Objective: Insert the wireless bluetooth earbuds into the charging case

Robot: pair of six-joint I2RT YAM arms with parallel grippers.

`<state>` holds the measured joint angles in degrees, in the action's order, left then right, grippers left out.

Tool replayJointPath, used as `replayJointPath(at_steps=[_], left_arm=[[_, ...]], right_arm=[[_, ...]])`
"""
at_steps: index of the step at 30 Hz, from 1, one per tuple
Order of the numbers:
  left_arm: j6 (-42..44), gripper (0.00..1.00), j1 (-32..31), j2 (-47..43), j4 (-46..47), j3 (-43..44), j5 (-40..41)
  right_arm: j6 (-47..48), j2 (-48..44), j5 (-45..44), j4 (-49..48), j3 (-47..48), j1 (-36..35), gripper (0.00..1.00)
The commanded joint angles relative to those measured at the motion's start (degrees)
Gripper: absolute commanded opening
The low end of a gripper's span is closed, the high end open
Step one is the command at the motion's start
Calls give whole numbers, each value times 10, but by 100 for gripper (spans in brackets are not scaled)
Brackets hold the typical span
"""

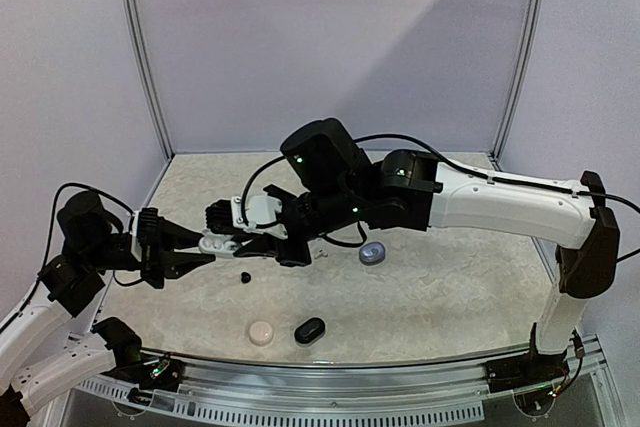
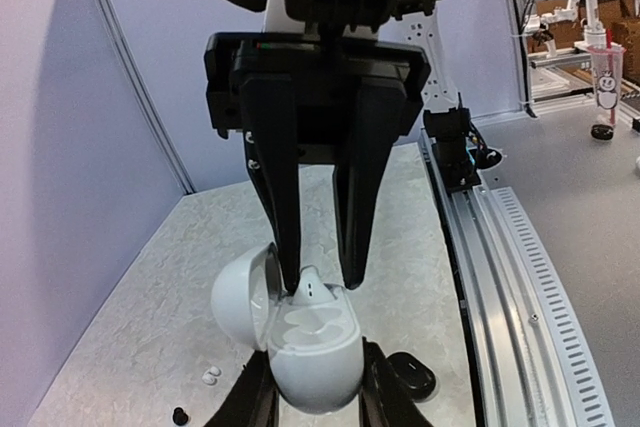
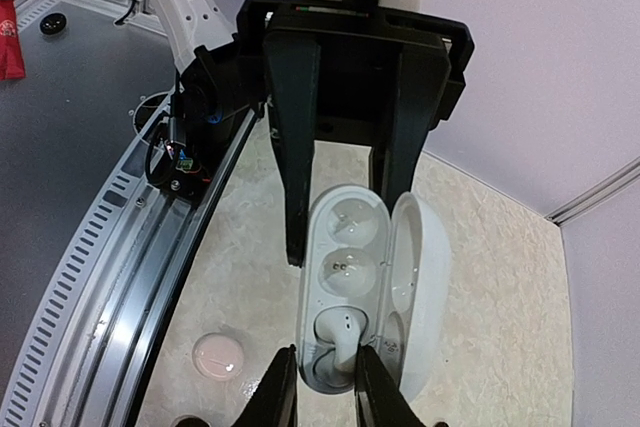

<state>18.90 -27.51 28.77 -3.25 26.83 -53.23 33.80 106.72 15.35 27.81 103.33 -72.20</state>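
Right gripper (image 2: 322, 282): its two dark fingers stand narrowly apart with the white earbud (image 3: 340, 332) between the tips. Whether they pinch the earbud or merely flank it cannot be determined; in the right wrist view a thin gap appears on one side only. The earbud sits in the near well of the charging case (image 3: 345, 267), stem partly sunk and its lower end hidden by the well. The adjoining well shows bare, with two small metal contacts. The lid (image 3: 425, 267) is hinged open to one side. Left gripper (image 1: 207, 247): clamped on the case body from the opposite end, holding it clear of the table (image 1: 450, 287). The tip of one of its fingers is hidden behind the case and lid in the right wrist view, and in its own wrist view only the finger roots show below the case. In the top view the two grippers meet at the case, and its body shows between them. Count on the table: three closed cases, namely a pink case (image 1: 261, 333), a black case (image 1: 309, 330) and a blue-grey case (image 1: 371, 255), the pink and black ones lying close together and the blue-grey one farther off. There is also one black earbud (image 1: 245, 277), lying below the grippers. The left wrist view also shows a small white bit (image 2: 210, 377), too small to identify.
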Motion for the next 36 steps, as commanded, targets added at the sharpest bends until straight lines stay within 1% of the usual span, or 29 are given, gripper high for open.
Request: replayJointPath(at_steps=[1, 4, 6, 7, 11, 14, 18, 21, 23, 24, 27, 29, 33, 36], left_arm=[[-12, 0, -10, -7, 23, -5, -2], [-31, 0, -9, -8, 23, -7, 14], [-60, 0, -9, -8, 23, -12, 37], [-81, 0, -8, -8, 43, -16, 50], [-157, 0, -5, -13, 70, -37, 78], [-185, 0, -4, -14, 80, -47, 97], [-215, 0, 3, -14, 89, -58, 119], [-225, 0, 8, -21, 89, -65, 127], [-230, 0, 12, -27, 88, -69, 136], [-232, 0, 15, -30, 86, -71, 142], [-231, 0, 27, -37, 79, -71, 146], [-225, 0, 35, -42, 75, -71, 140], [-192, 0, 46, -58, 57, -70, 87], [-148, 0, 51, -64, 47, -68, 49]], right_arm=[[-9, 8, -25, 6, 7, 1, 22], [-13, 1, -38, 3, 5, 2, 23], [-22, -8, -43, -4, -1, 4, 23], [-27, -19, -37, -11, -6, 8, 24], [-62, -66, 7, -59, -49, 25, 25], [-86, -101, 44, -88, -71, 38, 27], [-120, -122, 93, -108, -73, 58, 29], [-178, -128, 115, -138, -75, 97, 31], [-232, -122, 118, -148, -74, 140, 31], [-273, -110, 115, -146, -70, 163, 31], [-352, -68, 105, -117, -44, 225, 31], [-375, -19, 85, -94, -26, 255, 29], [-359, 86, 22, -13, 52, 283, 27], [-315, 172, -12, 33, 115, 289, 25]])
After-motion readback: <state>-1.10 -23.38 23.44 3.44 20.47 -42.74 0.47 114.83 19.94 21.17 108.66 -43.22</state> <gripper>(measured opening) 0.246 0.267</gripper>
